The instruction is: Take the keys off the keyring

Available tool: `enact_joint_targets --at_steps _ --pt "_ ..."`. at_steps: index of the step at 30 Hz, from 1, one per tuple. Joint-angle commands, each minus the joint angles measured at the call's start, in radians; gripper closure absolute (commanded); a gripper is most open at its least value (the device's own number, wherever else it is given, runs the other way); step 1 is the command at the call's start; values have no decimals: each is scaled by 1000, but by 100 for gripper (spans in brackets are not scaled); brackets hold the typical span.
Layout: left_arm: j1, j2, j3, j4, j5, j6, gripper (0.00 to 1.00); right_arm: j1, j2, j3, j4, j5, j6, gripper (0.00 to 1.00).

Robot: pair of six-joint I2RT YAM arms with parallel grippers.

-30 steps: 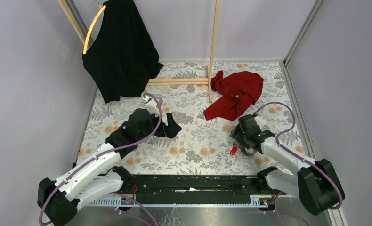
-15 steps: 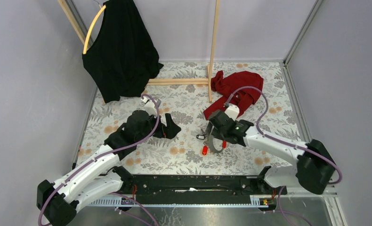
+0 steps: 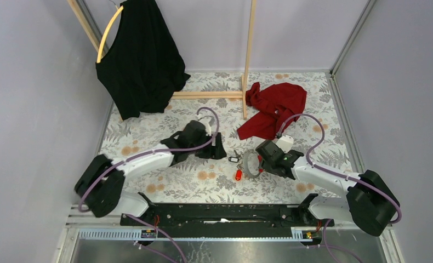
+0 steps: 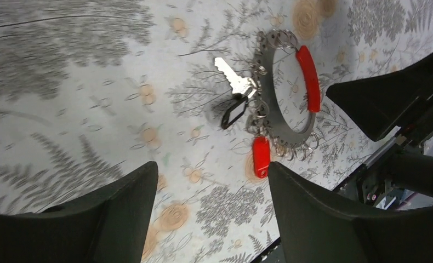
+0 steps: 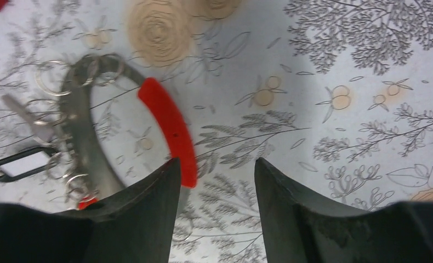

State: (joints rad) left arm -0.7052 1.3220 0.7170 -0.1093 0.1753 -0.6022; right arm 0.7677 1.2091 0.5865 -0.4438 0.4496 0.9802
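Note:
The keyring [image 3: 251, 163] is a grey strap loop with a red section, lying flat mid-table. In the left wrist view the keyring [image 4: 269, 104] carries a silver key [image 4: 229, 76], a black oblong label tag [image 4: 233, 112], a red tag [image 4: 261, 156] and several small wire rings. My left gripper [image 3: 218, 149] is open and empty just left of it, jaws wide [image 4: 211, 175]. My right gripper [image 3: 262, 163] is open at the ring's right side. In its wrist view [image 5: 215, 164] one finger [image 5: 148, 208] overlaps the ring's red section [image 5: 170, 129].
A red cloth [image 3: 274, 109] lies behind the right gripper. A wooden rack [image 3: 250, 55] stands at the back, with a black garment [image 3: 140, 60] on a yellow hanger hoop [image 3: 107, 33]. Grey walls close in on both sides.
The right gripper carried the keyring left from the right side to mid-table, then drew back slightly. The left arm swung right, bringing its gripper beside the keyring.

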Motion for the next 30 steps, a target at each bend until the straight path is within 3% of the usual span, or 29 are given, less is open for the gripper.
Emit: enact_joint_targets --at_steps 1,7,18,21,23,27,30 --pt "-69 131 133 106 8 28 25 -42 -15 -48 96 -25 -42 43" --pt "-93 341 265 90 -6 93 28 -44 44 -56 184 -83 -88 44" --pt "-156 531 351 100 30 75 36 -47 64 -77 277 -172 -106 44" --pt "-166 548 354 106 25 34 49 -59 67 -82 317 -219 -110 47" --pt "-168 542 336 106 -1 2 63 -68 49 -79 333 -252 -112 49" --pt "-161 511 283 90 -108 -29 85 -83 -35 -45 318 -314 -128 52" --pt "-137 492 230 105 -111 -45 97 -87 -115 -24 286 -330 -135 51"
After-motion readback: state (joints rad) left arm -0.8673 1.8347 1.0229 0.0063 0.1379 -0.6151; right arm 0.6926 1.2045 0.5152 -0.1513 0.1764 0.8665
